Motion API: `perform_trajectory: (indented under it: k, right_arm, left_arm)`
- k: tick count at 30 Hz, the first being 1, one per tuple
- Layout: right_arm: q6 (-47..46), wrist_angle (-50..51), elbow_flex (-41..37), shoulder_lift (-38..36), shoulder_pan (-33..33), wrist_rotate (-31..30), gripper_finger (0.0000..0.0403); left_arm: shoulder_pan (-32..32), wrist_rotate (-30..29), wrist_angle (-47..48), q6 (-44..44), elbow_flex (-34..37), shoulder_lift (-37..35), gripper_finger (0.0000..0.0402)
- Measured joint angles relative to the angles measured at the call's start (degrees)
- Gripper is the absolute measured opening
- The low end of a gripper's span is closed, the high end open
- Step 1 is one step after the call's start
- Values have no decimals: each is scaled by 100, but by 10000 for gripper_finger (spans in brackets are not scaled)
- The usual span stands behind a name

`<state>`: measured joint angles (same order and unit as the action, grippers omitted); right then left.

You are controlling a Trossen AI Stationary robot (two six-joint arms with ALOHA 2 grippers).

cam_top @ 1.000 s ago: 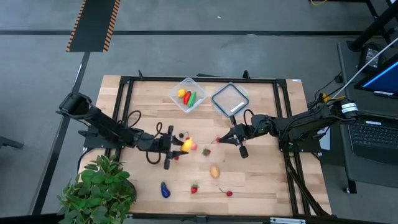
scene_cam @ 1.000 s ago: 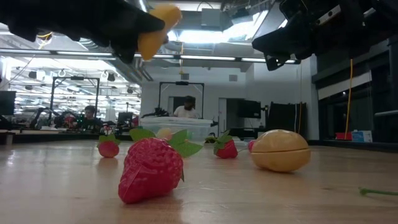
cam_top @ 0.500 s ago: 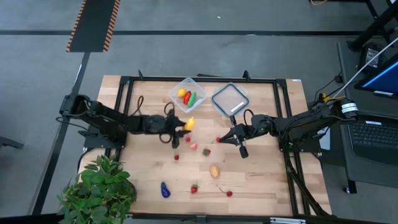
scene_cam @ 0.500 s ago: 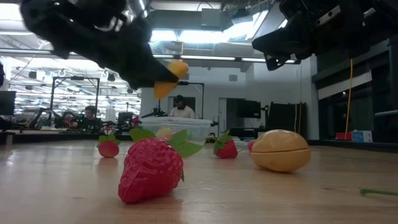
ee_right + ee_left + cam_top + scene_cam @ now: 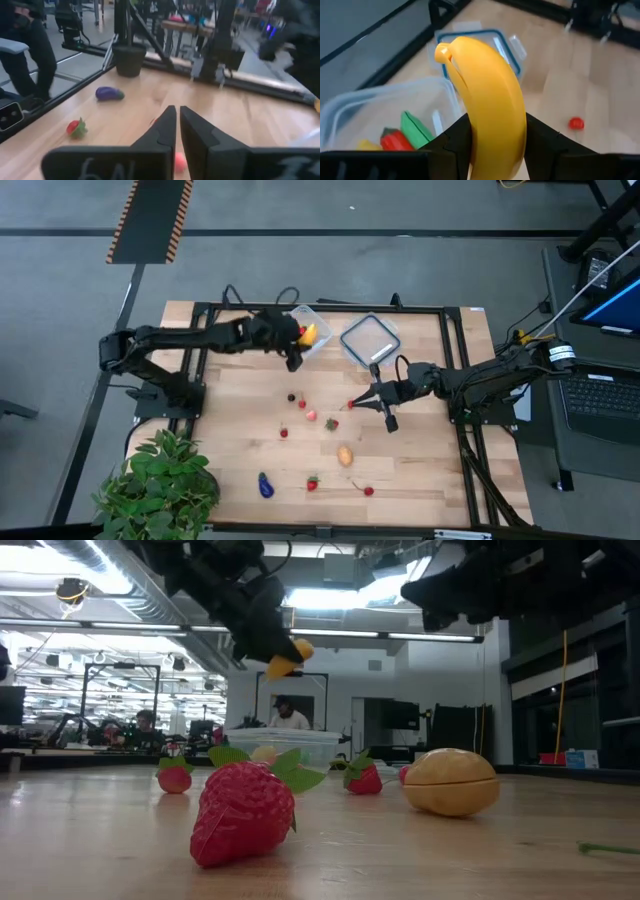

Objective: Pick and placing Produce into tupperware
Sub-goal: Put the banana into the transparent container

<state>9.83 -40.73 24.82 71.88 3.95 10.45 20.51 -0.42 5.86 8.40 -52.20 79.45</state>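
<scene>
My left gripper point(image 5: 298, 340) is shut on a yellow toy banana point(image 5: 490, 95) and hangs over the near side of the clear tupperware point(image 5: 303, 330) at the table's far middle. The tub point(image 5: 375, 107) holds green, red and yellow pieces. More produce lies on the wood: a strawberry point(image 5: 245, 812), a tan-yellow piece point(image 5: 345, 455), a purple eggplant point(image 5: 265, 485) and small red berries point(image 5: 310, 416). My right gripper point(image 5: 372, 402) hangs shut and empty, right of centre. My left gripper pinches the banana between its two fingers, one on each side of its lower half point(image 5: 495, 147). The fingers slant down from the table's left side. The banana sticks out forward past the fingertips, stem end point(image 5: 443, 52) leading, lifted clear above the tub's rim.
The tub's flat lid point(image 5: 371, 340) lies right of the tub. A potted plant point(image 5: 160, 485) stands at the near left corner. A black frame runs round the table. In the low view, people sit in the room behind.
My left gripper has swung from the table's middle toward the far edge and risen, carrying the banana to the tupperware. The banana has stayed in the fingers throughout.
</scene>
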Motion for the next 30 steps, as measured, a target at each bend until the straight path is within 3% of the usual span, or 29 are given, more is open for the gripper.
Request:
perform_trajectory:
  k: [5,10,15,20,24,30]
  right_arm:
    - [377,-349,0,0,0,0,28]
    - [572,-517,2,0,-4,2,28]
    - [576,-539,2,0,-8,3,28]
    - [592,-538,2,0,-9,3,28]
    - [592,-541,2,0,-7,3,28]
    - [581,-562,2,0,-7,5,28]
  left_arm:
    - [357,124,138,0,-280,288,130]
    - [590,592,157,-19,-603,981,130]
    - [778,616,677,-109,-1148,1675,130]
    - [812,621,1084,-104,-1623,2144,130]
    - [832,1046,1265,212,-1971,2448,130]
    - [843,1011,1456,306,-2057,2731,130]
